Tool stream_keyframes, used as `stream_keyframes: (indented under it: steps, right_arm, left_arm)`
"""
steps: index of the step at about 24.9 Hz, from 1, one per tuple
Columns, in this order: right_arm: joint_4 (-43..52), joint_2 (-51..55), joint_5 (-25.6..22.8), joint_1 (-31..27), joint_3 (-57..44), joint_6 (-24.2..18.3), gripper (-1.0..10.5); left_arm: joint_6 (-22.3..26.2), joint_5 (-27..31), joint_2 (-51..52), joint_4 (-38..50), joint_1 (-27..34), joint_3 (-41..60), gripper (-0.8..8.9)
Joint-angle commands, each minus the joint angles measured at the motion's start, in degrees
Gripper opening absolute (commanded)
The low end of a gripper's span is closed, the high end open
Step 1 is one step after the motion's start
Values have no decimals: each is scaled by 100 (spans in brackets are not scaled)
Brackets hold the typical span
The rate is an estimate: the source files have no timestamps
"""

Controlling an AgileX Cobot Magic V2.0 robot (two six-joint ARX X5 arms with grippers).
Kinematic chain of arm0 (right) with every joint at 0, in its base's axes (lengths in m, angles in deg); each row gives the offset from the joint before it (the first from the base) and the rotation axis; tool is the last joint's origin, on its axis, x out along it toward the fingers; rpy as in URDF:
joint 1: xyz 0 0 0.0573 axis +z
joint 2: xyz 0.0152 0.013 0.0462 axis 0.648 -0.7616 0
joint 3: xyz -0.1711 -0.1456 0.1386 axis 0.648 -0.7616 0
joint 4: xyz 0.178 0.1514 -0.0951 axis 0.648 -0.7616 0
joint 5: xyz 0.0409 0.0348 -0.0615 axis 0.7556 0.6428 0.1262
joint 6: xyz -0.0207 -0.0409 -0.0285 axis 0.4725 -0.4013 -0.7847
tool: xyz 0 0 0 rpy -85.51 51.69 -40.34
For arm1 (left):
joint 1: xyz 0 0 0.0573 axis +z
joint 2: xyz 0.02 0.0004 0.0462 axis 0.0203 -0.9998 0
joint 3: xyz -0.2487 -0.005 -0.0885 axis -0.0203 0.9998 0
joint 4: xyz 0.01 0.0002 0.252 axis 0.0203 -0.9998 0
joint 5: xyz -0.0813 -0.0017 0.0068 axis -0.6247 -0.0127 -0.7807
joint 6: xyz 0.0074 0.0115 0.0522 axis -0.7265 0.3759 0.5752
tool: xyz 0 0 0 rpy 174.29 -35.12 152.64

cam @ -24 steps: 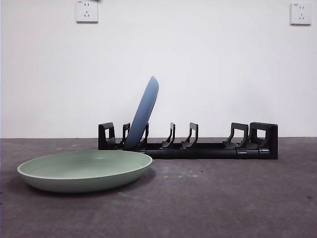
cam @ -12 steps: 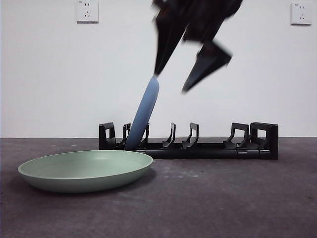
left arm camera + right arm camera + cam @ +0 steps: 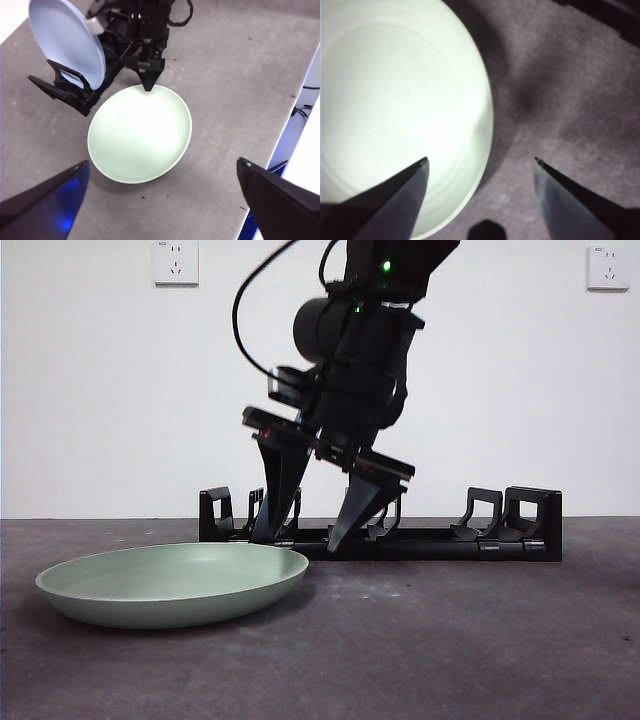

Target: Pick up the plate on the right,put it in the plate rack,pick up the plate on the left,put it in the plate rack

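Right gripper (image 3: 300, 540) descended, fingers straddling pale-green plate (image 3: 172, 583) rim.

No text, label or number can be read anywhere

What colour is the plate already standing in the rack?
Pale blue plate; clearest in the left wrist view.

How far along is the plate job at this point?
Half done: the blue plate stands in the rack. In hand: the right hand is low at the green plate, jaws open, one over its rim and one outside it, nothing gripped. The left hand waits above, open. Left: grip the green plate, lift it and slot it into the rack.
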Motion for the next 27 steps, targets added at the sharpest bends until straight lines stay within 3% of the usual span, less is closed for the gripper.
stream_keyframes:
  steps: [1, 10, 15, 27]
  right_arm:
    - [79, -175, -26, 37, -42, 83, 344]
    - [328, -363, -48, 83, -42, 236, 340]
    - [380, -363, -68, 122, -42, 236, 212]
    - [378, -365, -59, 125, -44, 374, 213]
  left_arm:
    - [66, -9, -44, 48, -9, 7, 500]
    - [68, -9, -212, 81, -162, 7, 500]
    - [70, -7, -306, 103, -275, 7, 500]
    - [70, -4, -382, 105, -562, 7, 500]
